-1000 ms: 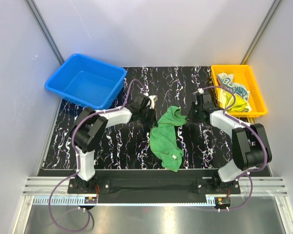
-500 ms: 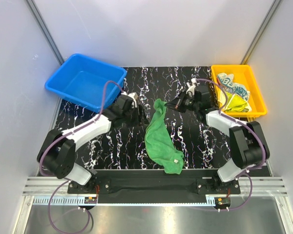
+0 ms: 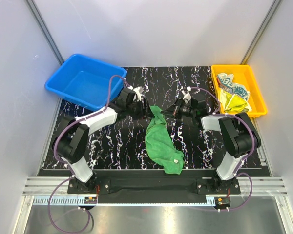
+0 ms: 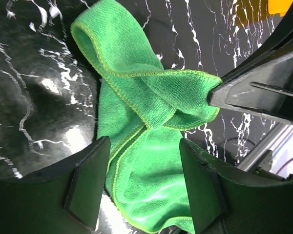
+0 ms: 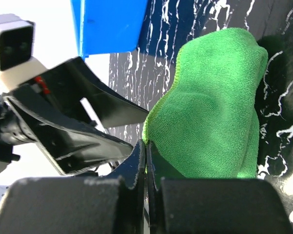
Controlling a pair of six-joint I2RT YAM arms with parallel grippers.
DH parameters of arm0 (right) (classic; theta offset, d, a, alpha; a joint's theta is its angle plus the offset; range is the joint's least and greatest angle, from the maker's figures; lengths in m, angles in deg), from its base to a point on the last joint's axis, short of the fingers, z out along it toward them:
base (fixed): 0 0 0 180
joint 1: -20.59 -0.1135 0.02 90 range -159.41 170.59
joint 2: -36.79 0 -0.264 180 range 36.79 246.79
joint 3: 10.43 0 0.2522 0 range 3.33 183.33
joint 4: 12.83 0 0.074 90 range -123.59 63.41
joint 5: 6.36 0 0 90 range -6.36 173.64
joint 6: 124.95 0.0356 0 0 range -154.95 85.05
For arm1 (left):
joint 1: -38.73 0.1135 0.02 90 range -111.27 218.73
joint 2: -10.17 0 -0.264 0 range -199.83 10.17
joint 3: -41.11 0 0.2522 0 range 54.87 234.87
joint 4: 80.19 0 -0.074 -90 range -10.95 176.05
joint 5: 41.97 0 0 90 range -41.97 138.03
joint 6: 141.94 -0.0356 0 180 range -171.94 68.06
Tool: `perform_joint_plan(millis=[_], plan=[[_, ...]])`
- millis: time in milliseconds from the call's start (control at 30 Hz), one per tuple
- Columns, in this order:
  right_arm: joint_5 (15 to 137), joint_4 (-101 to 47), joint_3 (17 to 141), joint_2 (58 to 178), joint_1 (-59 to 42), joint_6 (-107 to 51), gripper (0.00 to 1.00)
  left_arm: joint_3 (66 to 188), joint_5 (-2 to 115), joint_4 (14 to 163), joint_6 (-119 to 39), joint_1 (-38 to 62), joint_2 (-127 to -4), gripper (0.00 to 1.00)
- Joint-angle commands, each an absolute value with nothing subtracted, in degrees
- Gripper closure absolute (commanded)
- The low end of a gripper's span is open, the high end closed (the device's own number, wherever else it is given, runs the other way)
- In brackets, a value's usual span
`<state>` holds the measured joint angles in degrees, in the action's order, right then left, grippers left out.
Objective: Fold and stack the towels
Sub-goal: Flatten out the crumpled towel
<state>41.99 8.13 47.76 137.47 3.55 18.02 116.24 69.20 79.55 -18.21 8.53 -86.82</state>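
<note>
**Top view.** Plain green microfibre towel (image 3: 162, 141) is seen mid-worktop, crumpled lengthwise. Near end lies flat on the black white-veined marble-look worktop (image 3: 112, 146). Far end is bunched up betw. the two arms. L gripper (image 3: 145, 112) is reached in from the left, R gripper (image 3: 172, 112) from the right, both at the towel's far end. A deep blue plastic tub (image 3: 85, 80) is set at far left. A shallow yellow plastic tray (image 3: 216, 80) is set at far right, w/ a yellow pale-printed towel (image 3: 234, 102) and a striped multicolour towel (image 3: 230, 82) heaped inside.

**L wrist.** L gripper (image 4: 144, 187): jaws are spread wide, released, nothing clamped. Green towel (image 4: 136, 97) is seen below and beyond them. A folded corner of the cloth is pinched by the black tip of the R gripper (image 4: 222, 95) at frame right.

**R wrist.** R gripper (image 5: 145, 153): jaws are clenched tight, the green towel's (image 5: 210, 112) edge nipped betw. them. Cloth is draped away over the worktop. L gripper (image 5: 88, 129) is seen just beside, jaws parted. Blue tub (image 5: 110, 24) is seen behind it.
</note>
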Motion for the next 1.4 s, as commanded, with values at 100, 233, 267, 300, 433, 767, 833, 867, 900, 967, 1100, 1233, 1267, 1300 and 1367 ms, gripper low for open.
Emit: perform_joint_plan(millis=[100,233,267,300,433,767,833,867,900,967,1100,1233,1267,1300,1367], plan=[[41.8,12.7,47.37,137.07,3.36,17.35,1.0,112.88,71.06,90.08,-12.58,6.73,-87.38,0.36],[42.07,12.26,47.28,137.6,3.36,17.17,1.0,112.18,70.1,93.15,-9.67,5.42,-89.67,0.38],[42.15,12.08,47.19,137.6,3.36,17.17,1.0,111.83,69.4,93.6,-8.71,5.15,-90.02,0.39],[42.24,11.91,47.19,137.69,3.36,17.09,1.0,111.83,69.04,94.13,-8.27,5.15,-90.63,0.4],[42.5,11.2,46.84,137.25,3.36,16.3,1.0,111.83,67.55,94.84,-6.86,5.24,-92.31,0.44],[42.94,9.18,46.84,136.63,3.36,15.15,1.0,113.58,67.28,96.69,-4.83,5.15,-95.82,0.54],[42.94,9.01,47.01,136.46,3.36,15.06,1.0,113.93,67.19,96.59,-4.83,5.15,-96.35,0.55],[42.94,8.74,47.01,136.55,3.36,14.98,1.0,114.02,67.11,96.51,-4.75,5.15,-96.44,0.55],[43.03,8.57,47.1,136.46,3.36,14.89,1.0,114.2,67.11,96.51,-4.75,5.15,-96.62,0.56],[43.12,8.13,47.19,136.28,3.36,14.54,1.0,114.64,66.93,96.16,-4.83,5.15,-96.79,0.58],[43.12,7.42,47.36,136.19,3.45,14.18,1.0,115.95,67.1,95.28,-5.27,5.15,-97.67,0.64],[43.21,6.72,47.54,136.28,3.36,13.48,1.0,116.39,67.9,96.15,-5.1,5.15,-97.76,0.69],[43.3,6.55,47.54,136.28,3.36,13.39,1.0,116.74,68.33,96.07,-5.1,5.24,-97.93,0.7],[43.3,6.63,47.45,136.28,3.36,13.48,1.0,116.92,68.42,95.81,-5.27,5.15,-98.11,0.71],[43.38,6.54,47.45,136.37,3.36,13.39,1.0,117.01,68.51,95.72,-5.27,5.15,-98.29,0.73]])
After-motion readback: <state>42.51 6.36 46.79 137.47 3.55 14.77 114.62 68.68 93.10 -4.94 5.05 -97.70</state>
